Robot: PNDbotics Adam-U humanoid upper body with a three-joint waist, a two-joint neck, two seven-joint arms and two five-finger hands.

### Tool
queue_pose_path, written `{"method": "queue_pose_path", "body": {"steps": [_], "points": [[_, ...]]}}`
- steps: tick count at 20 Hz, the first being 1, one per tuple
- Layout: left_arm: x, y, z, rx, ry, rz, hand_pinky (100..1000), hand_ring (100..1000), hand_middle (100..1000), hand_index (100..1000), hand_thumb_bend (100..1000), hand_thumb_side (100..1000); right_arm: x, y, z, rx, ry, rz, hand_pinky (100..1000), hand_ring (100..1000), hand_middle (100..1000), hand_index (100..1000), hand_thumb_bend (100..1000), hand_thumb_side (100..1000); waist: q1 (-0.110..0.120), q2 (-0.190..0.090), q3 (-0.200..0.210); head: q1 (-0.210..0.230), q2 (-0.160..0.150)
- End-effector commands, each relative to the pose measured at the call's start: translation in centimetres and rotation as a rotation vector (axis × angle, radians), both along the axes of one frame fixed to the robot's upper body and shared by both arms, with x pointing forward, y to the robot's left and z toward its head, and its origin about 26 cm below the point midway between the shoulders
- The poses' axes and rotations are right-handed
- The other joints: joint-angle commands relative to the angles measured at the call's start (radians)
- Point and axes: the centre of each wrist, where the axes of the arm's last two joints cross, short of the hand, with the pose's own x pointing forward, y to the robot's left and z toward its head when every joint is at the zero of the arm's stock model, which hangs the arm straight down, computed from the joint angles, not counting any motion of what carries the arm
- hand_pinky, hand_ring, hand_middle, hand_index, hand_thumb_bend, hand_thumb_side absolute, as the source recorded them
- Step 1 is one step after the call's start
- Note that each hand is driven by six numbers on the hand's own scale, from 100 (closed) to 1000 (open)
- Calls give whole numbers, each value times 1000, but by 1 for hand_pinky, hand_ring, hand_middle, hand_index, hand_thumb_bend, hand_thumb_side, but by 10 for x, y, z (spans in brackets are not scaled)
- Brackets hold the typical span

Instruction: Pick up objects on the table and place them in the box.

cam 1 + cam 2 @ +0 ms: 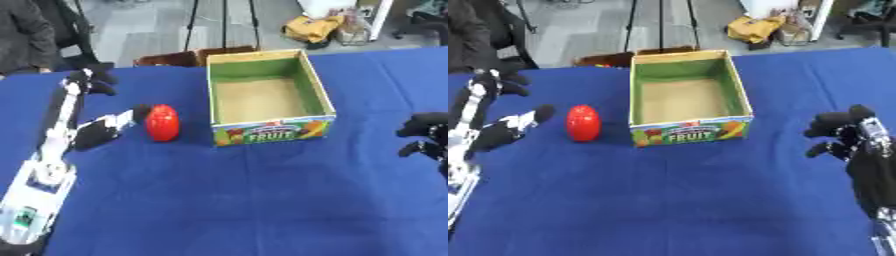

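Here the left hand is reaching in with its fingers spread open, holding nothing, its thumb tip just beside the red object. That object is standing upright on the blue bench, immediately to the hand's right. Farther right is sitting the box, open-topped and looking empty. The right hand is idling far right, fingers relaxed. Judging by this, the hand is still approaching; next, it needs lowering to the object.

- left hand stretched out flat from the left side, fingers straight, thumb sticking out toward the middle
- right hand at the right edge, fingers relaxed and spread
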Motion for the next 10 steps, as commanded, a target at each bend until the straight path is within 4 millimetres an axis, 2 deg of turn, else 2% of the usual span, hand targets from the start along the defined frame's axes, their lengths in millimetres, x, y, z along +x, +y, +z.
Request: {"method": "queue_pose_path", "body": {"steps": [1,3,6,10], "points": [[17,4,23,209,78,47,777,639,657,843,754,515,-1,-3,5,-21,-12,3,468,645,593,672,100,942,0,-22,-7,4,2],[34,0,32,319,149,58,767,643,661,838,688,496,-1,-2,4,-22,-9,6,468,645,593,672,100,943,1,-22,-13,6,3],[56,-5,35,437,246,85,750,646,667,837,688,472,-1,-2,4,-23,-8,12,468,645,593,672,100,945,2,-22,-21,7,3],[78,-12,31,535,354,112,712,621,650,832,668,464,-1,-1,4,-24,-7,17,468,645,592,672,100,946,2,-20,-28,8,2]]}}
